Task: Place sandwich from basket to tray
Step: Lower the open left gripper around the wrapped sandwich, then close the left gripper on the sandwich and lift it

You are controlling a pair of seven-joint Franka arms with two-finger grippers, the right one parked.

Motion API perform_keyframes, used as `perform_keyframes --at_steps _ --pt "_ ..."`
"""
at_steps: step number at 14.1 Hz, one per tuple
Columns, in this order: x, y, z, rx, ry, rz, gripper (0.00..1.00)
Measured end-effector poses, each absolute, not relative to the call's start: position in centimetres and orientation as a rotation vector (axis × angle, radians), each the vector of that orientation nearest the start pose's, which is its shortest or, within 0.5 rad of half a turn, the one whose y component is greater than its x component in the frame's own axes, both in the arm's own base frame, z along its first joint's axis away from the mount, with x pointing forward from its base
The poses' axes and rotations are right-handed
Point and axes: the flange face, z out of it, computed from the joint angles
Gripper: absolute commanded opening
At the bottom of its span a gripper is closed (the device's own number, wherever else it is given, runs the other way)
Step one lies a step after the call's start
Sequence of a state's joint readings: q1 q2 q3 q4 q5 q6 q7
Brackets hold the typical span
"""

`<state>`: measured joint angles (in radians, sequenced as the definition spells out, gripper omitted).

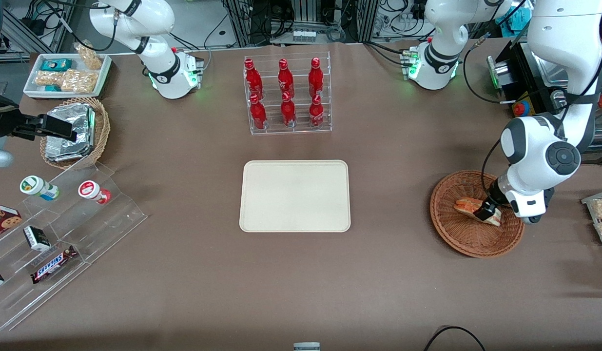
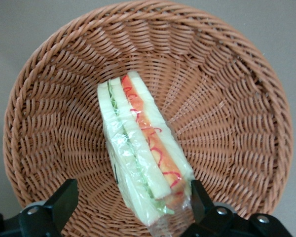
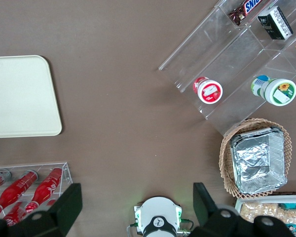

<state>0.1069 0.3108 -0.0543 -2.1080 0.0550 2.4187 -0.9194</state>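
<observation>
Above the woven wicker basket [image 2: 49, 98], the spread pincer [image 2: 130, 200] hovers over the clear-wrapped triangular sandwich [image 2: 140, 148].

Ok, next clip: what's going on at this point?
The left arm has its claw over the reddish wicker basket, fingers open and above one end of the clear-wrapped sandwich. Neither finger is against the wrap; both stand apart from it. The sandwich lies in the basket, not lifted. The cream tray at the table's middle holds nothing.
</observation>
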Motion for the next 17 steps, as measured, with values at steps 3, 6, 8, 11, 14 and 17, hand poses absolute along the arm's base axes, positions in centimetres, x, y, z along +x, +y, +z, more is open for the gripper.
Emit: perform_keyframes --at_steps 3,6,8,11,14,17 --pt "58.8 2.6 28.0 -2.762 -1.489 -0.051 1.00" --pt "58.9 2.0 27.9 -2.751 -1.516 -0.050 1.00" --pt "58.9 2.0 27.8 -2.737 -1.540 -0.047 1.00" --pt "58.8 2.0 26.3 -2.718 -1.555 -0.011 1.00" --pt "58.5 2.4 24.4 -2.697 -1.560 0.034 0.64" --pt "58.8 2.8 23.5 -2.688 -1.568 0.045 0.21"
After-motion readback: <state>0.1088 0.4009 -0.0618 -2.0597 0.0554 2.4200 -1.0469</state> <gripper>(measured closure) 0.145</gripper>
